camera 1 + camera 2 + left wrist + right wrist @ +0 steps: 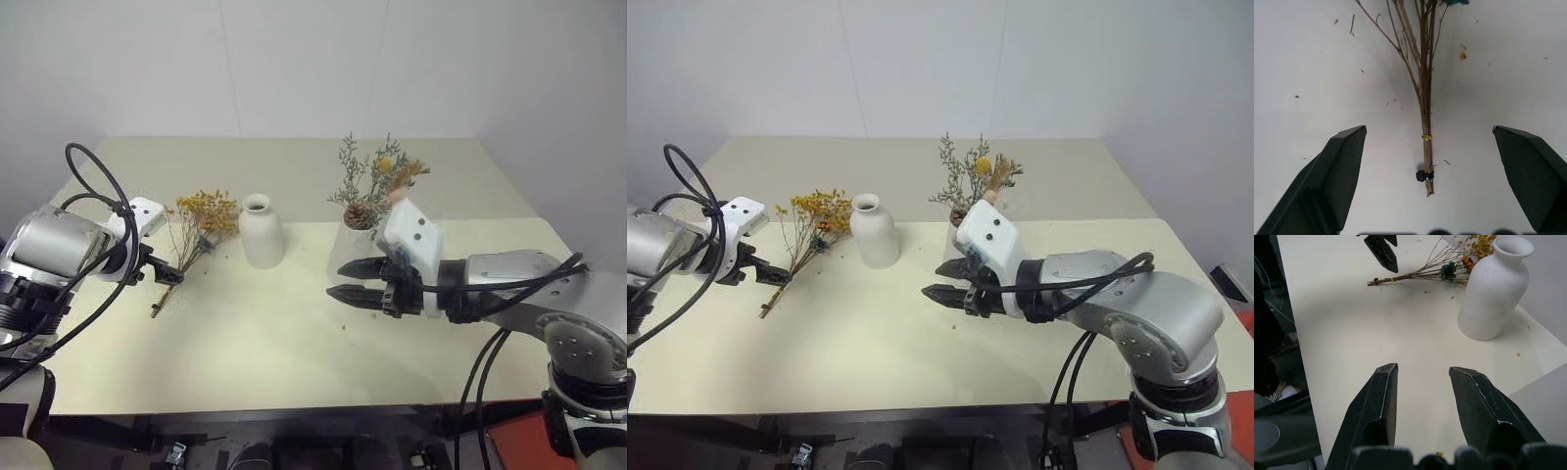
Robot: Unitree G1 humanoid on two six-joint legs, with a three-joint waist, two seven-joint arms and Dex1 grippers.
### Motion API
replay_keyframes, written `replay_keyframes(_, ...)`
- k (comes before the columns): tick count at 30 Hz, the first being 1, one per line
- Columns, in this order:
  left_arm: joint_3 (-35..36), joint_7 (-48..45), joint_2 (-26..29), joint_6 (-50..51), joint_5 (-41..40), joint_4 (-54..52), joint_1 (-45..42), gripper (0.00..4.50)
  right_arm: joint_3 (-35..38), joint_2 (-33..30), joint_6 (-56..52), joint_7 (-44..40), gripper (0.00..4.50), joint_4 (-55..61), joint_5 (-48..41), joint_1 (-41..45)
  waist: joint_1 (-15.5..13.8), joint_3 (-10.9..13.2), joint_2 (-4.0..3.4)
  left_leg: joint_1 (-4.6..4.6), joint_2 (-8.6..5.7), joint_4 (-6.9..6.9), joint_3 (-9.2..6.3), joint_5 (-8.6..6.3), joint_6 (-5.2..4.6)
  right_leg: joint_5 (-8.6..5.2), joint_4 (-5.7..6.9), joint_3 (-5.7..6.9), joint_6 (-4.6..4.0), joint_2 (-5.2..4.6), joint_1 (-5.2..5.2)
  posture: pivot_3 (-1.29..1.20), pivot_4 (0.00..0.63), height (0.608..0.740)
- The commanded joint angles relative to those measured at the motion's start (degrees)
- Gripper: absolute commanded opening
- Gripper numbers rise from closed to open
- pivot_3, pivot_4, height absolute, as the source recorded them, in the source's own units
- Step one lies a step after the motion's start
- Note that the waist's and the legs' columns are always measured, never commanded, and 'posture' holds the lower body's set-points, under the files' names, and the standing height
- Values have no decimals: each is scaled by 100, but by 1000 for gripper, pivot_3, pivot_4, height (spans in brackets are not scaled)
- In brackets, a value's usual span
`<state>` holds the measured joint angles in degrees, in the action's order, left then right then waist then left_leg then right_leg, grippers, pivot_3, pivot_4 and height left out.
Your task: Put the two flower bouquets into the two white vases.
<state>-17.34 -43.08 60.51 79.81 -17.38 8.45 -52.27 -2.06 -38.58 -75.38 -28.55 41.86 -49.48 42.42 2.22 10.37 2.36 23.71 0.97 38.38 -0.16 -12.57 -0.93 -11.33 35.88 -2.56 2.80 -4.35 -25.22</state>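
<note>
The yellow-orange bouquet (pixel 203 217) lies flat on the table left of the bottle-shaped white vase (pixel 262 233), which stands upright. My left gripper (pixel 1429 128) hovers open over the bouquet's tied stem ends (pixel 1426 147), one finger on each side, apart from them. The grey-green bouquet (pixel 375 179) with a pinecone stands upright in the second white vase (pixel 345 251), half hidden behind my right hand. In front of that vase my right gripper (pixel 335 279) is open and empty, pointing left toward the bottle vase (pixel 1493 289).
The cream table (pixel 294 343) ends at a front edge close to me and meets a grey-beige strip at the back, with a white wall beyond it. Small flower crumbs (pixel 1463 56) are scattered around the stems. Bare tabletop lies between my two grippers.
</note>
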Motion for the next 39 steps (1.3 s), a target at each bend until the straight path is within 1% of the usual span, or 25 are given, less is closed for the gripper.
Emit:
replay_keyframes(1, -128, -89, -4, -354, 277, 355, -296, 4500, -68, -39, 323, -34, 2157, 21, 160, 62, -7, 0, 0, 2, 0, 0, 0, 0, 0, 0, 0, 0, 0, 0, -1, 0, 150, 740)
replay_keyframes(3, -231, -162, -64, -555, 380, 606, -382, 4500, -123, -39, 371, -33, 2157, 2, 212, 50, -15, 0, 0, 3, -1, 0, 0, 0, 0, 1, 0, 0, -2, 0, -2, 0, 150, 740)
replay_keyframes(10, -634, -419, -670, -1182, 901, 1992, -819, 4500, -303, 10, 427, 48, 2157, -6, 392, -6, -75, 0, 0, 6, -1, 7, 0, 0, 0, 1, 2, 1, -2, 0, -2, 0, 150, 740)
replay_keyframes(15, -637, -482, -1057, -1422, 1203, 2829, -998, 4500, -321, 28, 374, 148, 2157, 46, 432, -57, -103, 0, 1, 8, -2, 9, 0, 0, 0, 10, 2, 2, -16, -1, -2, 0, 150, 740)
replay_keyframes(18, -590, -470, -1216, -1462, 1352, 3132, -1122, 3990, -280, 42, 304, 223, 2201, 100, 399, -96, -118, 0, 1, 11, -2, 10, 0, 0, 0, 17, 2, 2, -27, -1, -3, 0, 150, 740)
replay_keyframes(21, -623, -571, -1274, -1534, 1466, 3233, -1170, 3095, -261, 52, 268, 277, 2201, 132, 387, -112, -122, 0, 1, 14, -2, 14, -1, 0, 0, 17, 2, 4, -27, -1, -3, 0, 150, 740)
replay_keyframes(29, -638, -763, -1421, -1634, 1698, 3350, -1148, 439, -285, 105, 221, 427, 2201, 160, 371, -134, -126, 0, 2, 14, -1, 25, -2, 0, 0, 17, 10, 4, -26, -2, -2, 0, 150, 740)
replay_keyframes(31, -608, -767, -1437, -1653, 1746, 3398, -1145, 47, -290, 110, 220, 443, 2201, 160, 372, -138, -124, 0, 2, 14, -1, 26, -1, 0, 0, 17, 11, 4, -26, -2, -2, 0, 150, 740)
replay_keyframes(34, -611, -859, -1312, -1646, 1812, 3175, -1090, 47, -287, 122, 219, 460, 2201, 149, 377, -148, -121, 0, 2, 13, -1, 26, -2, 0, 0, 17, 11, 4, -27, -1, -2, 0, 150, 740)
replay_keyframes(39, -284, -603, -1210, -1664, 1873, 2927, -1012, 47, -316, 160, 244, 501, 2201, 132, 410, -185, -121, 0, 2, 14, 0, 26, -2, 0, 0, 17, 11, 4, -27, -1, -2, 0, 150, 740)
